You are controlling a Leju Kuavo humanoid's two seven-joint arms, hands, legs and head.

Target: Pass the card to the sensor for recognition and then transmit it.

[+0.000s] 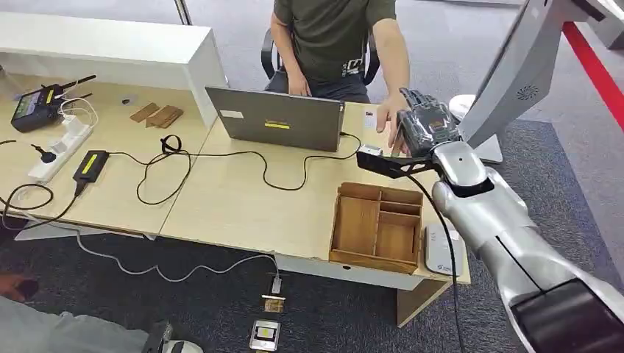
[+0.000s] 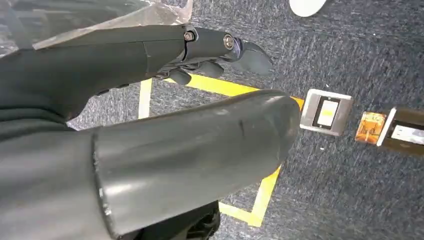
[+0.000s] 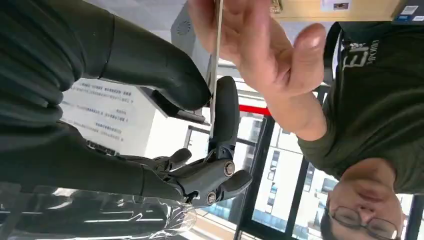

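The robot's right hand [image 1: 425,126] is raised over the far right part of the table [image 1: 243,206], next to the seated person's hand [image 1: 388,118]. In the right wrist view the card [image 3: 215,70] shows edge-on as a thin pale strip, pinched between the right hand's thumb [image 3: 170,82] and a dark finger [image 3: 225,115], while the person's hand [image 3: 250,45] closes on its other end, so both appear to hold it at once. The step in hand looks like the handover, the last part of the task. To do it well, the right hand should hold its place and keep the card level until the person's hold is clearly firm, then spread thumb and finger apart cleanly instead of tugging away, which could bend the card or flick it onto the table. Only once the card is free should the arm draw back, clear of the open laptop [image 1: 276,118] on its left and the wooden compartment tray [image 1: 377,226] on its near side. The white device [image 1: 444,250] at the near right edge of the table may be the sensor, though that is a guess. The left hand [image 2: 200,50] hangs low over the carpeted floor [image 2: 350,200], fingers loosely curled with nothing in them.
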